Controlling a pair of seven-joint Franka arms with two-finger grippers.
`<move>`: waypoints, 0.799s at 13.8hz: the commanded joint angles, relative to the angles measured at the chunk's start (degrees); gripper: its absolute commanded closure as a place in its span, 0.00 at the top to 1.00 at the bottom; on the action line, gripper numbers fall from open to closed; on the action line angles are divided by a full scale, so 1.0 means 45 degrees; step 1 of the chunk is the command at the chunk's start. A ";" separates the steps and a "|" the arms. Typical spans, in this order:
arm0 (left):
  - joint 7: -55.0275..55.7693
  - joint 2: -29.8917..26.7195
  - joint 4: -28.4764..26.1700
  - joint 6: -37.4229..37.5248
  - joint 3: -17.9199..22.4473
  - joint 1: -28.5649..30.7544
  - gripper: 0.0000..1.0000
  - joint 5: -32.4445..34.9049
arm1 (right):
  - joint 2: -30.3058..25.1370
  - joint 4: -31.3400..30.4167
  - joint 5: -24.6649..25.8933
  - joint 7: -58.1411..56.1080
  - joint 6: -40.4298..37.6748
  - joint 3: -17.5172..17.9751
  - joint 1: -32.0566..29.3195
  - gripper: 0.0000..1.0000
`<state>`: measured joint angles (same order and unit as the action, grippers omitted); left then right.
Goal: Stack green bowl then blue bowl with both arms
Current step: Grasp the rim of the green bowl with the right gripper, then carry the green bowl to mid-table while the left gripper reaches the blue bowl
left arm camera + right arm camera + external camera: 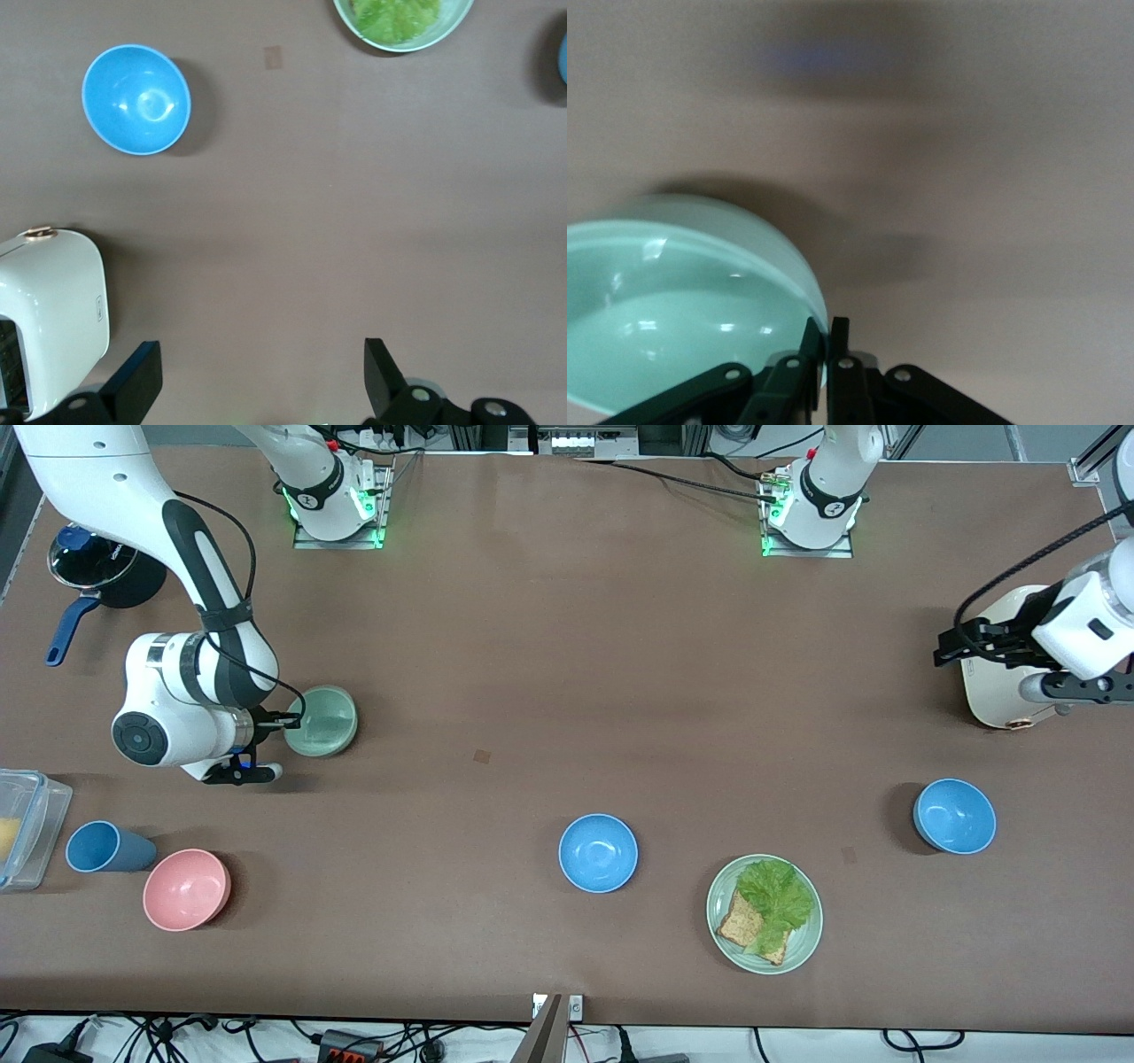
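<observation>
The green bowl (322, 720) is near the right arm's end of the table, tilted and a little off the surface. My right gripper (288, 722) is shut on its rim. The right wrist view shows the fingers pinching the rim of the green bowl (673, 310) in the gripper (829, 332). One blue bowl (598, 852) sits mid-table, near the front camera. A second blue bowl (954, 816) sits toward the left arm's end and shows in the left wrist view (135, 99). My left gripper (948, 642) is open and empty, in the air beside a white appliance (992, 691); its wrist view (263, 372) shows bare table between the fingers.
A pale-green plate (802, 948) with toast and lettuce lies between the two blue bowls, nearer the camera. A pink bowl (186, 888), a blue cup (106, 848) and a clear plastic container (27, 824) stand at the right arm's end. A black pot (106, 567) stands near the right arm's base.
</observation>
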<state>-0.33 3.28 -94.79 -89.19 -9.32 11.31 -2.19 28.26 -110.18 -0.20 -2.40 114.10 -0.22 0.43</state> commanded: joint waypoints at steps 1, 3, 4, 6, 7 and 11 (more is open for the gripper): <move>-0.0044 0.0715 0.0420 0.0231 -0.0019 0.0765 1.00 0.0135 | -0.0127 0.0284 0.0044 0.0025 -0.0022 0.0632 0.0002 0.00; -0.0044 0.0988 0.0420 0.0230 0.0000 0.1079 1.00 0.0135 | -0.0245 0.1101 0.0044 0.0160 -0.0663 0.1509 0.0041 0.00; -0.0044 0.1241 0.0381 0.0211 0.0000 0.1216 1.00 0.0155 | -0.0226 0.1590 0.0005 0.0219 -0.1112 0.2230 0.0099 0.00; -0.0083 0.1807 0.0439 -0.0119 0.0001 0.1451 1.00 0.1220 | -0.0148 0.1887 -0.0480 0.0492 -0.1040 0.3190 0.0333 0.00; -0.0102 0.2100 0.0439 -0.0643 0.0000 0.1568 1.00 0.1751 | -0.0128 0.1926 -0.0793 0.0493 -0.1019 0.3368 0.0663 0.00; -0.0122 0.4051 0.0439 -0.2789 0.0000 0.2816 1.00 0.1991 | 0.0980 0.3191 -0.0952 0.3624 -0.0999 0.3390 0.3589 0.00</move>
<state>-0.41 16.38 -94.78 -97.76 -8.77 20.99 5.73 28.50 -100.44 -4.22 6.18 110.46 15.41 11.02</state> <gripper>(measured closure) 0.000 0.956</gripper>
